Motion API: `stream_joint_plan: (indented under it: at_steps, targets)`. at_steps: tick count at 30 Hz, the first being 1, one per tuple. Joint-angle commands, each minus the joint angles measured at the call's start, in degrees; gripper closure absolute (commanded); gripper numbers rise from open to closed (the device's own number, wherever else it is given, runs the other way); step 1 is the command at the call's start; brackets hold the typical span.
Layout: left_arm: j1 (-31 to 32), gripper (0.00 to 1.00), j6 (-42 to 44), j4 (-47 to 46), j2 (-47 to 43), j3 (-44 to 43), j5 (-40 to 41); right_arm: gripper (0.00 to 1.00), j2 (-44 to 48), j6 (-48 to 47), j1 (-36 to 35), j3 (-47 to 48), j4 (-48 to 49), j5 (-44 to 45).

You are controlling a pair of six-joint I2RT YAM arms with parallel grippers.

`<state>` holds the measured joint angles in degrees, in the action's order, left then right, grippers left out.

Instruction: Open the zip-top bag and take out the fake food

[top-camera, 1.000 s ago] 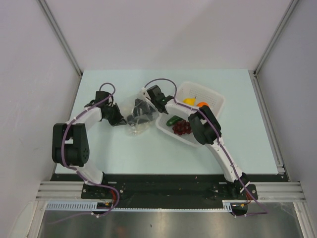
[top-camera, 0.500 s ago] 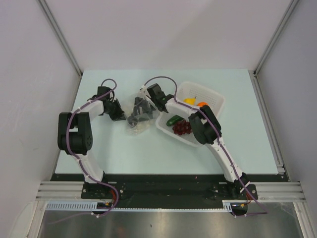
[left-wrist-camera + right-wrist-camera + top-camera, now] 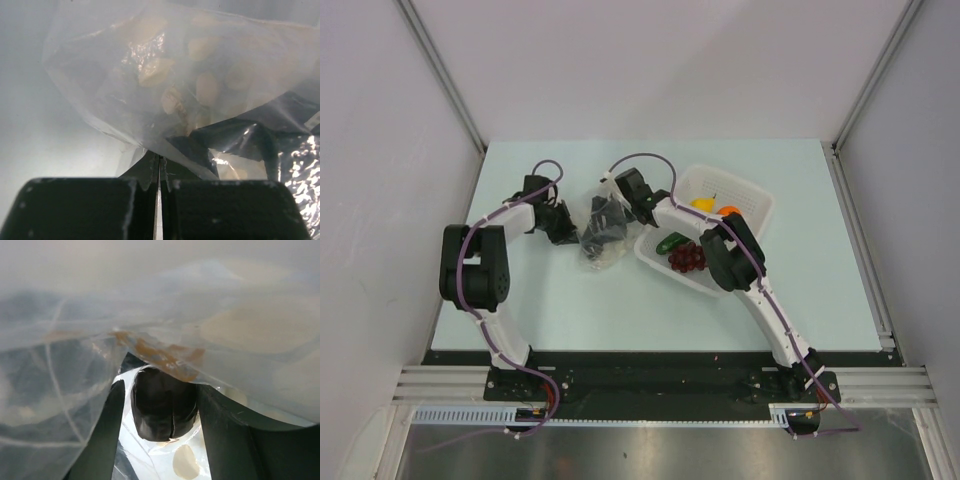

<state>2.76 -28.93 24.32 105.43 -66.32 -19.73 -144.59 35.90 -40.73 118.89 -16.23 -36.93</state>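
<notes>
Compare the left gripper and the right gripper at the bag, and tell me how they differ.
The left gripper is shut, pinching a fold of the zip-top bag; the right gripper stands open. The left gripper holds only film; the right gripper straddles a small dark round fruit, with a gap showing on one side. Shared: both work at the same bag, from opposite sides.

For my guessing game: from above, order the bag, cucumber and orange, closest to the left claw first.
1. Bag, pinched by the left claw, mid-table.
2. Cucumber, at the basket's left side.
3. Orange, at the basket's right side.
</notes>
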Motion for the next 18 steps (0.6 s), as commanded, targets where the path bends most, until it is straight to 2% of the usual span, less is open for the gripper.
stream_joint_plan:
  at_steps: [1,4,7,8,9,18]
  targets:
    - [0.0,1.0,1.5,-0.1,-2.4,-0.8,-0.3,0.4,0.1,-1.4,-0.4,-0.2,-1.3,-0.7]
    - [-0.7,0.97,2.6,1.0,-4.6,0.1,0.8,0.45,0.5,-1.4,-0.2,-0.1,-1.6,-0.1]
    - [-1.7,0.79,3.3,2.1,-8.0,1.4,2.1,0.58,1.2,-0.4,0.1,0.5,-1.4,-0.1]
    - [-1.9,0.68,3.5,2.4,-10.0,1.8,2.1,0.61,1.5,0.4,0.4,0.7,-1.2,0.0]
    - [-2.1,0.64,3.6,2.8,-11.1,2.2,2.5,0.64,1.6,0.7,0.5,0.9,-0.9,0.2]
    - [-2.6,0.39,3.9,5.3,-22.5,3.2,-0.7,0.81,2.4,4.3,1.0,5.0,-3.7,2.7]
